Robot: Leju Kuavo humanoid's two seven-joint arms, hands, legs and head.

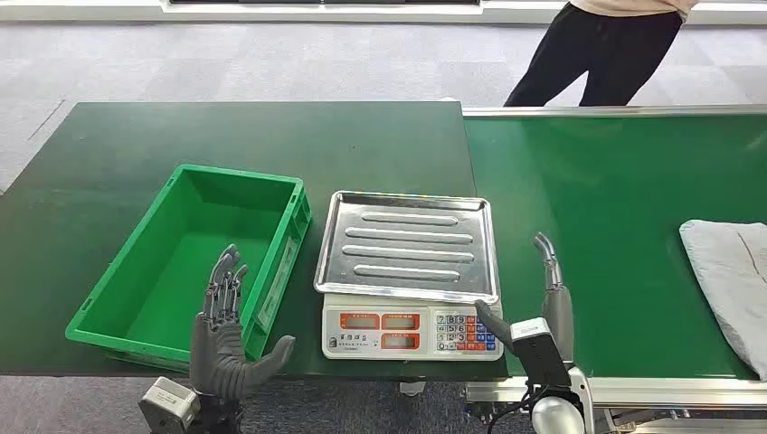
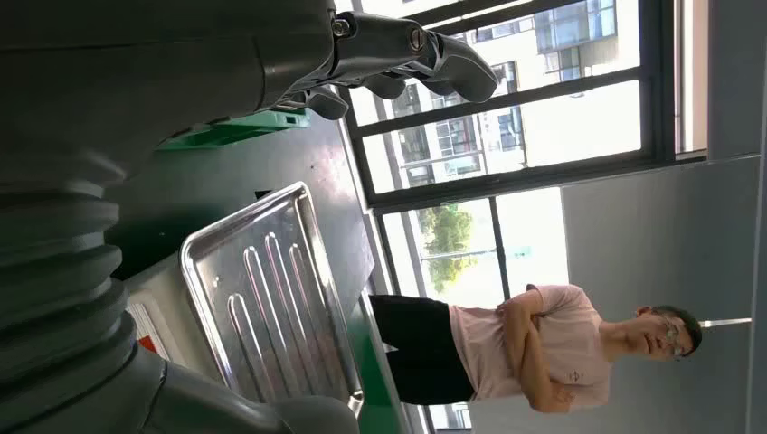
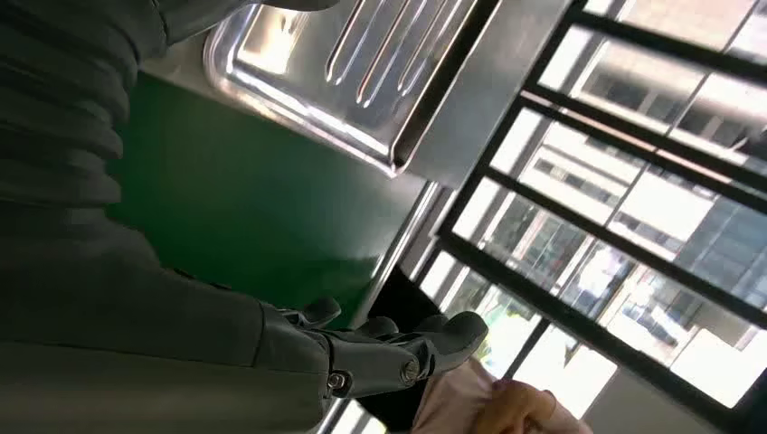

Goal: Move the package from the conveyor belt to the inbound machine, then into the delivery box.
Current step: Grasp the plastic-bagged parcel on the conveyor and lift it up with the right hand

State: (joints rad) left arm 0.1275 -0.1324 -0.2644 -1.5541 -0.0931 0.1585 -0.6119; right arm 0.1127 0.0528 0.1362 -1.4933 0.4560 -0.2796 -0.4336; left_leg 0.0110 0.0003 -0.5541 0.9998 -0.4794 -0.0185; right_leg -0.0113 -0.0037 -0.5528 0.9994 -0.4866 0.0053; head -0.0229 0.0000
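Observation:
A grey soft package (image 1: 731,280) lies on the green conveyor belt (image 1: 597,199) at the far right, partly cut by the picture's edge. The scale with its steel tray (image 1: 407,244) stands in the middle of the table; the tray (image 2: 262,298) (image 3: 362,72) is bare. Left of it sits the green box (image 1: 194,258), with nothing in it. My left hand (image 1: 226,330) is raised at the box's near right corner, fingers spread, holding nothing. My right hand (image 1: 547,303) stands upright just right of the scale, over the belt's near edge, fingers extended and holding nothing.
A person in dark trousers (image 1: 592,54) stands behind the far end of the belt, arms folded (image 2: 534,348). The dark green table (image 1: 226,136) stretches left and behind the box. The belt's metal rail (image 1: 633,389) runs along its near side.

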